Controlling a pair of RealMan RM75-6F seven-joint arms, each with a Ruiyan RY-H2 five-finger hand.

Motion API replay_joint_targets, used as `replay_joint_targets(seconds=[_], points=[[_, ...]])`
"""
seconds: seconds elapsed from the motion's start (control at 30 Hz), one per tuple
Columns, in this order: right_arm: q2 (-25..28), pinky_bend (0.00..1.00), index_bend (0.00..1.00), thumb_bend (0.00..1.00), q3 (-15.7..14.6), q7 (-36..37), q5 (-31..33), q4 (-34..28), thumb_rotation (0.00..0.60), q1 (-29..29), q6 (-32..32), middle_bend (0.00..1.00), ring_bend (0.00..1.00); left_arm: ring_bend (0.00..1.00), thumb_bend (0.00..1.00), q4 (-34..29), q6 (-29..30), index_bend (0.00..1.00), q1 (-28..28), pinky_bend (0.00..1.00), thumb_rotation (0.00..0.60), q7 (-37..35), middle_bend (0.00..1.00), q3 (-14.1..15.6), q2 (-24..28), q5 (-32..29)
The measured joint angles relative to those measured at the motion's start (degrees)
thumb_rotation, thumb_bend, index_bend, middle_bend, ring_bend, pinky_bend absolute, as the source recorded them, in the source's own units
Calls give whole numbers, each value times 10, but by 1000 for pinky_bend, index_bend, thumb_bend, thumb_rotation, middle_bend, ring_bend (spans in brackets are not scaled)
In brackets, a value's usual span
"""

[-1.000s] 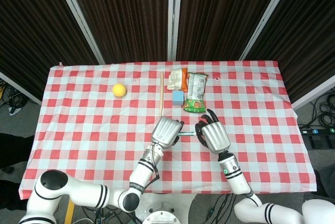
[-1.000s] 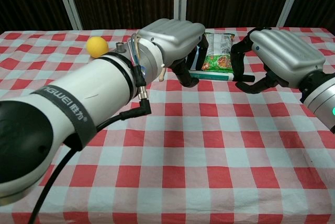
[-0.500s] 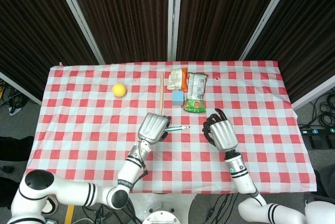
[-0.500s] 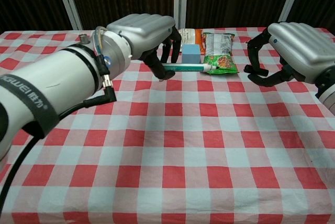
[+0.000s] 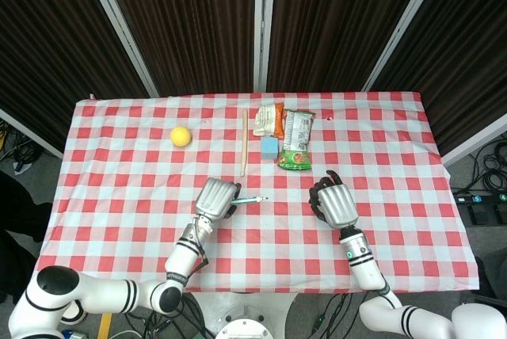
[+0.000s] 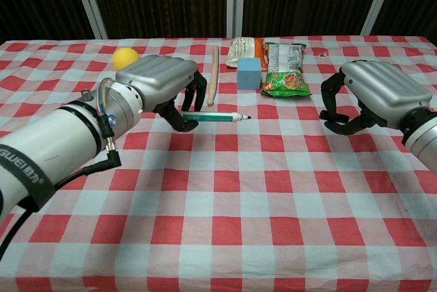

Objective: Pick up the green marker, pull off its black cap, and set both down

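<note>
My left hand (image 5: 216, 196) (image 6: 160, 84) grips the green marker (image 5: 247, 199) (image 6: 215, 117) by its rear end, low over the checked cloth left of centre. The marker lies level, its bare tip pointing right and no cap on it. My right hand (image 5: 335, 203) (image 6: 375, 94) hovers apart on the right with its dark fingers curled in. The black cap shows nowhere on the table and seems pinched inside those fingers, mostly hidden.
Behind the hands lie a wooden stick (image 5: 243, 153) (image 6: 213, 74), a blue cube (image 5: 269, 147) (image 6: 249, 72), a green snack bag (image 5: 296, 141) (image 6: 284, 60) and an orange packet (image 5: 269, 119). A yellow ball (image 5: 181, 135) (image 6: 125, 58) sits far left.
The hands met at the marker, then drew apart: the left went left and down with the uncapped marker, the right went right with fingers curled.
</note>
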Motion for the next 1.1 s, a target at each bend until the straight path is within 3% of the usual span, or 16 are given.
replay_joint_targets(seconds=[0.1, 0.23, 0.5, 0.57, 0.67, 0.73, 0.8, 0.9, 1.1], points=[[0, 85, 493, 31, -2, 0, 5, -1, 600, 3, -16, 481, 215, 937, 278, 11, -14, 432, 6, 868, 600, -8, 475, 4, -1, 5], [6, 46, 385, 18, -3, -8, 12, -12, 600, 5, -25, 385, 125, 931, 250, 15, -23, 383, 13, 865, 600, -15, 426, 1, 4, 5], [27, 41, 359, 15, 0, -13, 13, -41, 600, -6, -1, 356, 107, 885, 211, 0, 4, 382, 28, 827, 600, -29, 415, -13, 16, 24], [35, 41, 359, 11, -1, -11, 8, -50, 600, -13, 14, 350, 106, 819, 172, -9, 26, 381, 35, 793, 600, -34, 408, -15, 24, 40], [54, 39, 339, 7, -6, -8, 1, -68, 600, -31, 48, 324, 85, 565, 112, -22, 68, 350, 53, 658, 600, -46, 357, -11, 42, 78], [74, 27, 302, 5, -12, -4, -3, -84, 600, -52, 75, 305, 58, 308, 77, -28, 97, 288, 68, 446, 600, -55, 257, -3, 56, 109], [99, 9, 252, 5, -22, 0, -5, -101, 600, -79, 102, 286, 26, 164, 66, -35, 134, 237, 95, 291, 600, -68, 180, 16, 77, 147], [137, 0, 193, 6, -44, 10, -7, -126, 600, -118, 129, 252, 0, 110, 65, -42, 187, 209, 145, 207, 600, -87, 146, 52, 104, 184], [168, 0, 172, 7, -95, 38, -22, -142, 600, -189, 178, 232, 0, 105, 64, -51, 277, 203, 262, 194, 600, -135, 143, 127, 132, 218]])
